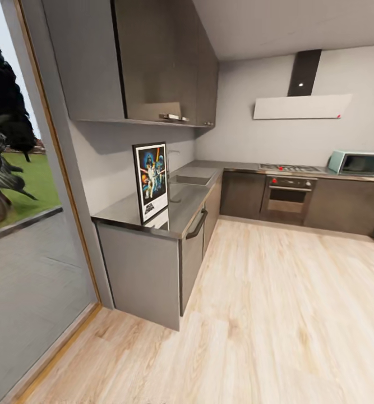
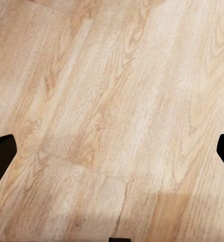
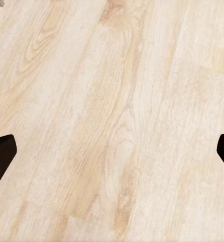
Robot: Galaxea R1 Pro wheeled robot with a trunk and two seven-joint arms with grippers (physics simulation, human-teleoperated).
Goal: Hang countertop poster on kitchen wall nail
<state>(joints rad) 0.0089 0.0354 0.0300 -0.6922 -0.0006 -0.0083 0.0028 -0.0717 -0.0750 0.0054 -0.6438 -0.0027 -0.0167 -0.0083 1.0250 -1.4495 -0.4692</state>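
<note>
Poster [image 1: 151, 180] is stood upright at the near end of the countertop [image 1: 181, 210], clear of the left wall, with the sink [image 1: 192, 179] beyond it. Left gripper [image 2: 112, 151] and right gripper [image 3: 112, 151] are each seen with fingertips spread wide apart over bare wood floor [image 1: 276, 314], nothing held between them.

1 poster [image 1: 151, 178], 1 sink [image 1: 191, 180], 1 oven [image 1: 289, 197], 1 microwave [image 1: 356, 163], 1 hood [image 1: 302, 105], 2 claws [image 2: 112, 151] [image 3: 112, 151].
</note>
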